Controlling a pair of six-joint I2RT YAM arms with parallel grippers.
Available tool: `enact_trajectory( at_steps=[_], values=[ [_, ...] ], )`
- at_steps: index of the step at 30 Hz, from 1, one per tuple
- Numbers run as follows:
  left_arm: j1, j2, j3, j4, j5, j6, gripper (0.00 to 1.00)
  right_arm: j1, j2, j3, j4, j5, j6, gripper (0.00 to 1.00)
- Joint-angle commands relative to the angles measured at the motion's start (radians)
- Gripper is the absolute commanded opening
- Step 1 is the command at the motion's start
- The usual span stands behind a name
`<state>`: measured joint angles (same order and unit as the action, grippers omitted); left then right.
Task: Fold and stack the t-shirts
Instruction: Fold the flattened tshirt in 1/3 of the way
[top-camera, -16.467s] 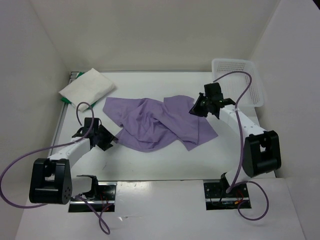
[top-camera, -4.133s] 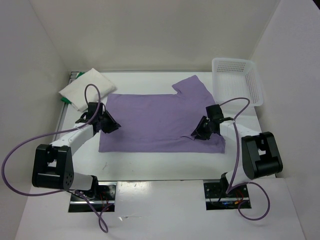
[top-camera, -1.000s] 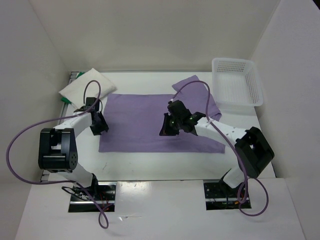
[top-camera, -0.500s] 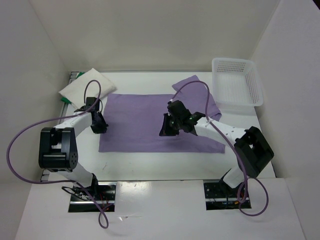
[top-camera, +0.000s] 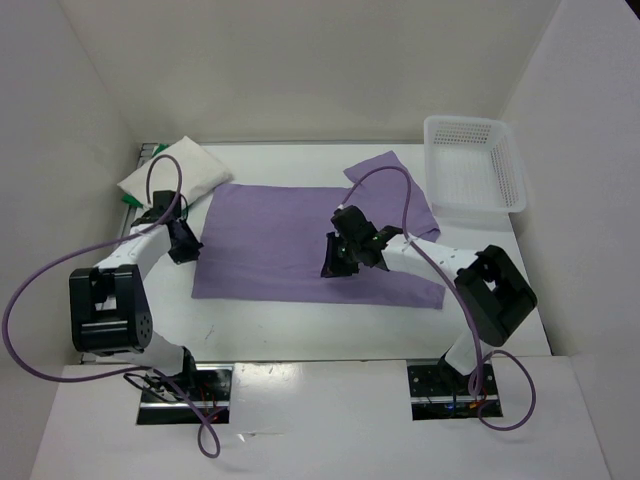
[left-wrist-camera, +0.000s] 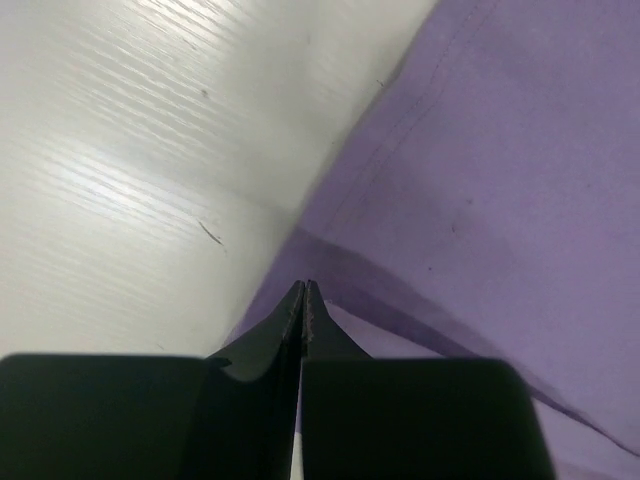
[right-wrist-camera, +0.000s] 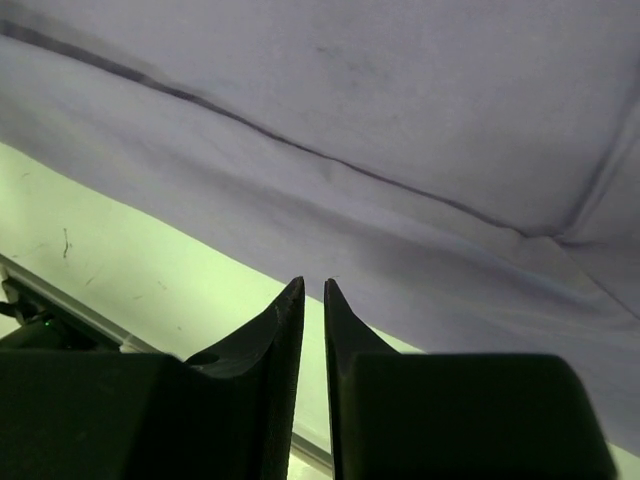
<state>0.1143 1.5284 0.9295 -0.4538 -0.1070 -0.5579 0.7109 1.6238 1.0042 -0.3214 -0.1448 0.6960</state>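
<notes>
The lavender t-shirt (top-camera: 290, 240) lies spread flat mid-table, one sleeve (top-camera: 385, 170) pointing to the back right. My left gripper (top-camera: 189, 250) is at its left edge, shut on a pinch of the hem, which rises as a small fold (left-wrist-camera: 330, 255) at the closed tips (left-wrist-camera: 303, 285). My right gripper (top-camera: 332, 264) hovers over the shirt's middle near its front hem; in the right wrist view (right-wrist-camera: 313, 284) its jaws stand a narrow gap apart with nothing between them. The white t-shirt (top-camera: 172, 178) lies folded at the back left on the green t-shirt (top-camera: 128, 201), of which only a sliver shows.
A white lattice basket (top-camera: 476, 165) stands at the back right, close to the shirt's sleeve. White walls close in the table on three sides. The arms' bases and purple cables sit along the near edge.
The left jaws closed on the shirt's left edge and drew it slightly left. The right jaws parted a little while that arm stayed over the shirt's middle.
</notes>
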Motion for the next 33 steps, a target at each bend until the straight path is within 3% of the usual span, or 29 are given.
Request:
enact_trajectory(
  at_steps=[1,4,5,6,8,9,11,13,14,18,23,33],
  values=[
    [0.016,-0.022,0.017,0.012,-0.011,-0.016,0.00,0.009,0.002,-0.018,0.024,0.050,-0.021,0.18],
    [0.016,0.018,0.017,0.023,0.009,-0.025,0.01,0.009,-0.007,-0.041,0.024,0.070,-0.021,0.20],
    [0.016,0.027,0.017,0.023,0.018,-0.025,0.06,0.009,-0.007,-0.041,0.015,0.083,-0.012,0.21],
    [0.016,0.036,0.017,0.023,0.018,-0.025,0.21,0.009,-0.018,-0.052,0.015,0.093,-0.012,0.22],
    [0.016,0.023,0.017,0.023,-0.012,-0.025,0.39,0.009,-0.030,-0.065,0.004,0.108,-0.012,0.22],
    [0.016,0.012,0.017,0.023,-0.023,-0.025,0.54,0.009,-0.048,-0.090,0.004,0.137,-0.001,0.22],
    [0.016,-0.052,0.029,0.009,-0.033,-0.025,0.61,-0.001,-0.076,-0.113,-0.007,0.166,0.013,0.19],
    [0.016,-0.138,0.040,-0.003,-0.033,-0.025,0.59,-0.001,-0.123,-0.153,-0.007,0.188,0.027,0.11],
    [0.016,-0.161,0.054,-0.014,-0.023,-0.016,0.42,-0.010,-0.134,-0.165,-0.007,0.188,0.051,0.07],
    [-0.114,-0.188,0.022,-0.045,0.096,-0.071,0.20,-0.010,-0.113,-0.196,0.002,0.197,0.062,0.02],
    [-0.343,-0.188,-0.158,0.110,0.233,-0.259,0.15,-0.010,-0.081,-0.187,0.030,0.202,0.071,0.02],
    [-0.364,-0.136,-0.234,0.167,0.256,-0.293,0.11,-0.010,-0.050,-0.142,0.030,0.231,0.080,0.00]
  ],
)
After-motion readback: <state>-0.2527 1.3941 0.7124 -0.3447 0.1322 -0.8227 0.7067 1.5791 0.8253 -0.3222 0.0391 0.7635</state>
